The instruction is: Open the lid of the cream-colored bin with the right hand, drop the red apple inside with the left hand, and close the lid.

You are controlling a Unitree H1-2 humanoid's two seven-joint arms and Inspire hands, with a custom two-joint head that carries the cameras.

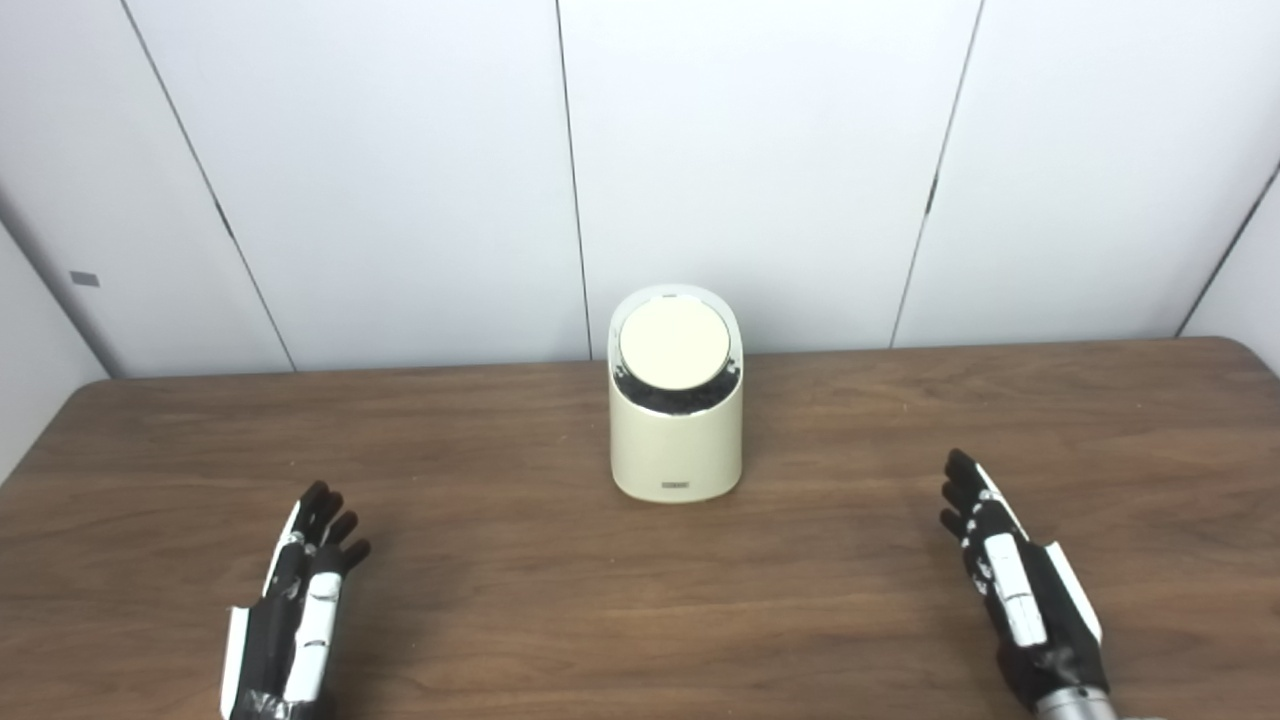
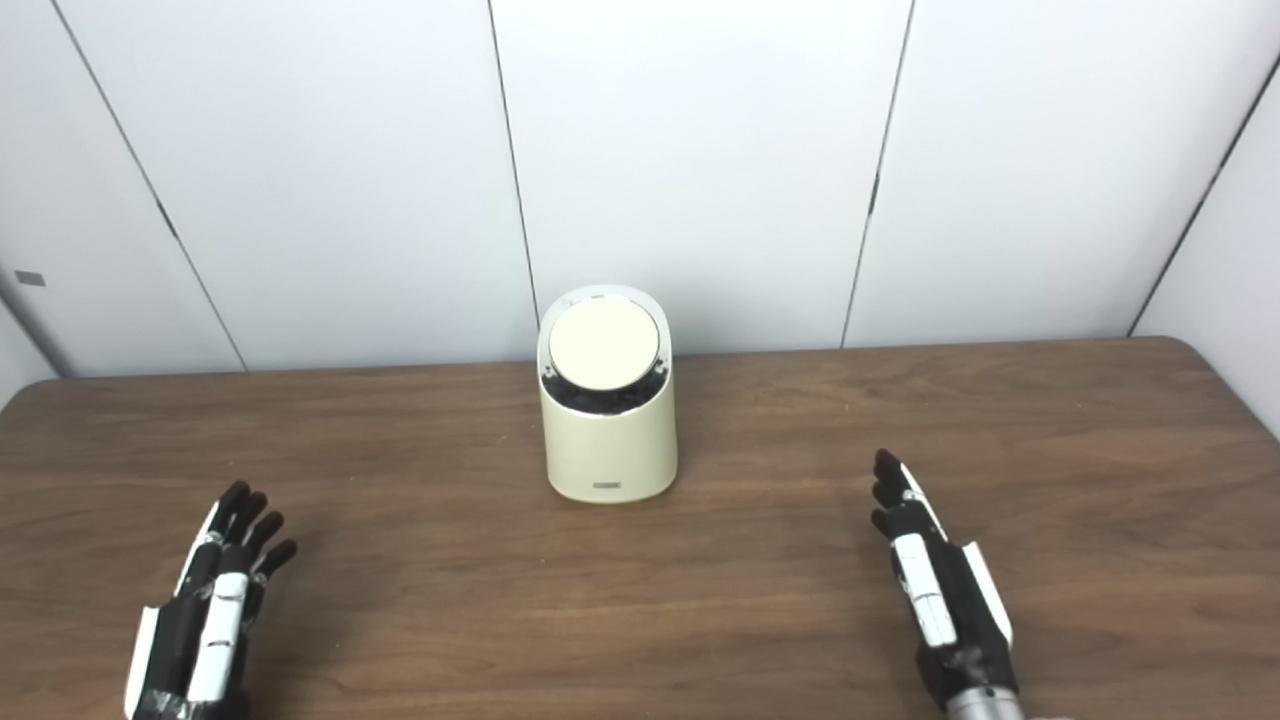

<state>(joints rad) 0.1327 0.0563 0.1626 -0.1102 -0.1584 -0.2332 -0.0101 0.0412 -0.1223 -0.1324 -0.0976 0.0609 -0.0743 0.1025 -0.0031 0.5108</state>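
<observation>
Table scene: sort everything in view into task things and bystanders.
Task things: cream-colored bin; its round lid, shut; left hand and right hand, both open and empty. No red apple is in view.

Bystanders: wooden table; white wall panels.

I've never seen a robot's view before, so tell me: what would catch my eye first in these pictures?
First, the cream-colored bin standing upright alone at the middle of the brown wooden table, its round lid closed and tilted toward the camera. Next, the two black-and-white robot hands low in the picture: the left hand and the right hand, both open, holding nothing, well apart from the bin. No apple is visible anywhere.
</observation>
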